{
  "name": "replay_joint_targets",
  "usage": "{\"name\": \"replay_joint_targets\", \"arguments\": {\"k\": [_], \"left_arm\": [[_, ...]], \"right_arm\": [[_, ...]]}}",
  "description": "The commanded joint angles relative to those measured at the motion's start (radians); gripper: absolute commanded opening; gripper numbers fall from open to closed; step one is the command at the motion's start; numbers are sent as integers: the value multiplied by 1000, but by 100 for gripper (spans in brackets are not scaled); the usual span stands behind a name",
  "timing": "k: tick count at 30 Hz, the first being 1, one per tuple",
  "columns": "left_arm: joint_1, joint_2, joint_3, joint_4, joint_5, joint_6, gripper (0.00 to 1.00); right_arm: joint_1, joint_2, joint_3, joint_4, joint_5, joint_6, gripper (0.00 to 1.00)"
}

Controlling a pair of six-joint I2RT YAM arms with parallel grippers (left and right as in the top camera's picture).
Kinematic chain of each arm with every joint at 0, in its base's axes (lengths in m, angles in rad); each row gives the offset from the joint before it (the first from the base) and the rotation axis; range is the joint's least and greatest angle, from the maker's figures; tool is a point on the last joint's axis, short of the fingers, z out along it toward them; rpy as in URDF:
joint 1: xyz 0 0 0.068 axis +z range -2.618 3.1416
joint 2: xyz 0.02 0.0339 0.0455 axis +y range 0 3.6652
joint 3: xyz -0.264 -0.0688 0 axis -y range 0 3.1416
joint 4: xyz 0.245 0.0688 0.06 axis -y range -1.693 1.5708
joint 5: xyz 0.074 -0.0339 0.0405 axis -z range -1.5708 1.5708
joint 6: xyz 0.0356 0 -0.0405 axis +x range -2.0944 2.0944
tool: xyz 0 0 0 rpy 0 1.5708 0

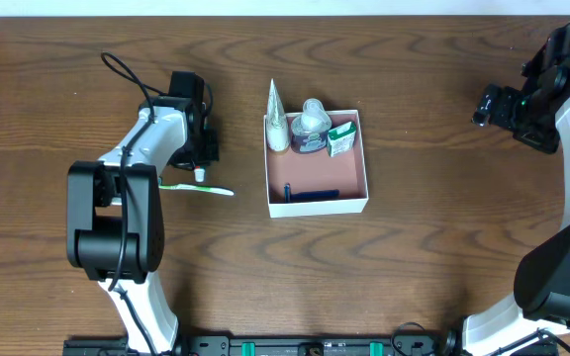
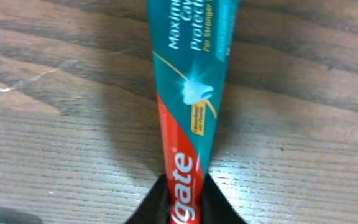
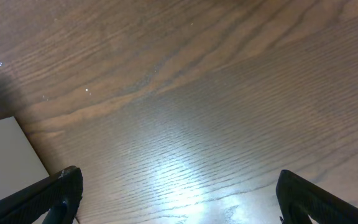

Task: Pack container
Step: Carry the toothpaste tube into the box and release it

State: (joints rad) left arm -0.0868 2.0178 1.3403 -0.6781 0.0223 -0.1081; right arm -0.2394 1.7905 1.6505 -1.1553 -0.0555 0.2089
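Note:
The container (image 1: pixel 317 207), a square white box with a reddish-brown bottom, stands mid-table. It holds a white tube (image 1: pixel 277 119), a clear bottle (image 1: pixel 312 124), a small green box (image 1: pixel 341 138) and a dark blue item (image 1: pixel 311 193). Left of it, my left gripper (image 1: pixel 203 158) (image 2: pixel 183 200) points down at the table, shut on a red and teal Colgate toothpaste tube (image 2: pixel 188 93) that lies on the wood. Only the tube's white cap (image 1: pixel 199 173) shows from overhead. My right gripper (image 1: pixel 488 104) (image 3: pixel 179 196) hangs open and empty at the far right, above bare table.
A green and white toothbrush (image 1: pixel 198 188) lies on the table just in front of the left gripper. A white flat surface (image 3: pixel 5 155) shows at the left edge of the right wrist view. Both arm bases stand at the near table edge.

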Motion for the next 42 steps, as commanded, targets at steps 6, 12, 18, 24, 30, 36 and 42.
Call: {"name": "replay_joint_targets", "arguments": {"k": [6,12,18,24,30,36,42], "left_arm": [[2,-18,10,-32,-4,-2,6],[2,-133,110,-156,-4,-1,6],[-4,-332,196,-239,167,20,6],[-77,-546,197,-239,444,259,6],[-219,-634,197,-245,464,381,6],[-341,-605,163,-249,435,519,6],[-426,-511,148,-249,278,639,7]], "right_arm": [[-5,-17,17,-1,3,4,99],[-5,-16,17,-1,3,4,99],[-5,-16,17,-1,3,4,99],[-5,-16,17,-1,3,4,99],[-5,-16,17,-1,3,4,99],[-5,-16,17,-1,3,4,99],[-5,-16,17,-1,3,4,99]]}}
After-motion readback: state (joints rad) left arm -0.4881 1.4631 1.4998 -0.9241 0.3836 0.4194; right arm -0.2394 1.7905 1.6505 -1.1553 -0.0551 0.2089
